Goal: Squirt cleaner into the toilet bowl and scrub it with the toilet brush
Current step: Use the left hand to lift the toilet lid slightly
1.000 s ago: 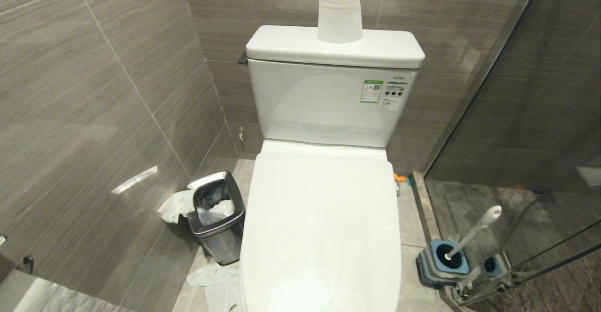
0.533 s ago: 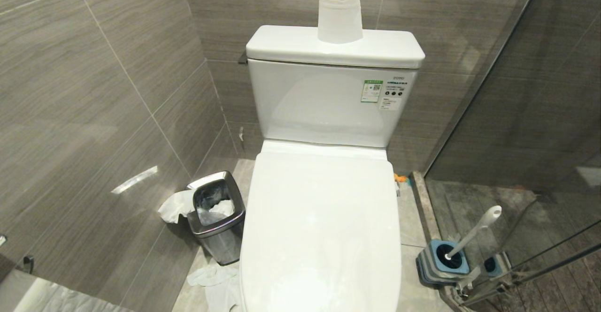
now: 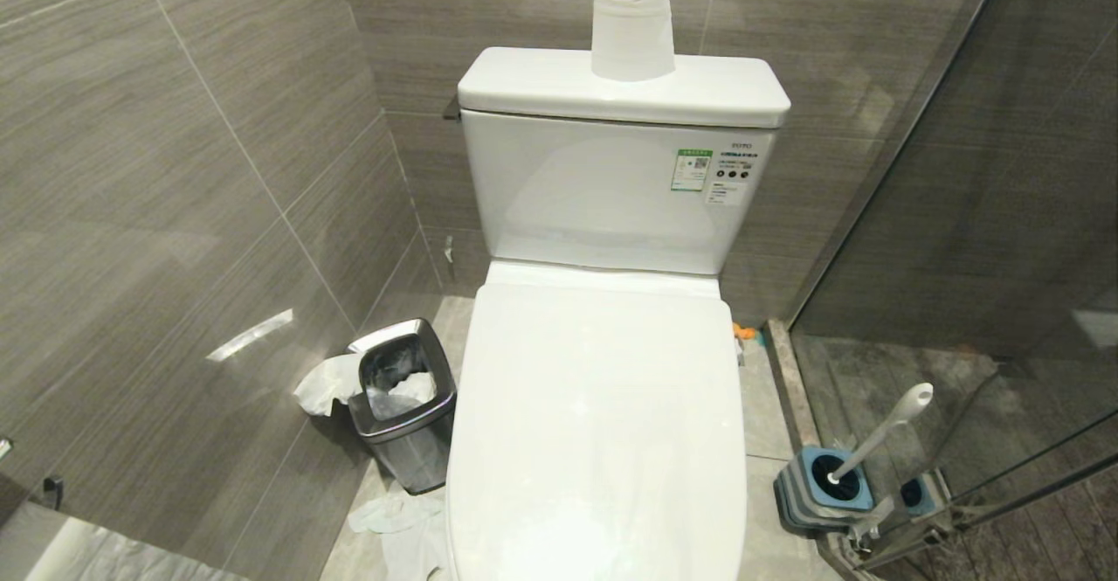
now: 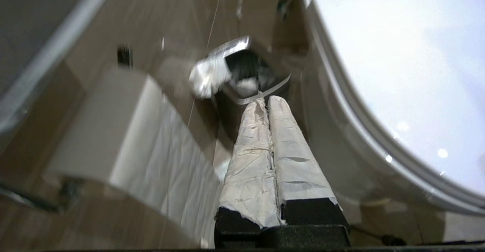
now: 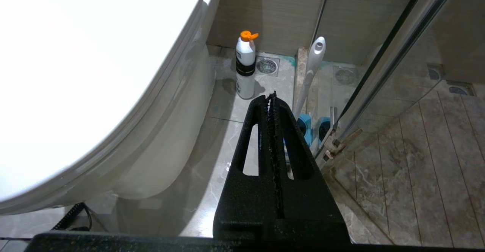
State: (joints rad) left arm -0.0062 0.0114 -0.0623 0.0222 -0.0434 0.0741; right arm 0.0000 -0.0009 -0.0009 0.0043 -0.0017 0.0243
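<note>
The toilet bowl is hidden under the closed white lid (image 3: pixel 603 424) (image 5: pixel 94 55) (image 4: pixel 398 62). The toilet brush (image 3: pixel 882 432) (image 5: pixel 312 66) leans in its blue-and-grey holder (image 3: pixel 817 489) on the floor to the toilet's right. A white cleaner bottle with an orange cap (image 5: pixel 245 66) stands on the floor between toilet and brush. My left gripper (image 4: pixel 264 99), its fingers wrapped in pale tape, hangs shut and empty beside the toilet's left side. My right gripper (image 5: pixel 272 96) hangs shut and empty to the toilet's right, short of the bottle. Neither gripper shows in the head view.
A steel bin (image 3: pixel 403 402) (image 4: pixel 246 74) with tissue stands left of the toilet, more tissue (image 3: pixel 393 515) on the floor. A paper roll (image 3: pixel 631 29) sits on the tank (image 3: pixel 611 188). A glass shower door (image 3: pixel 961 214) closes the right side. A wall paper roll (image 4: pixel 113 130) hangs near my left gripper.
</note>
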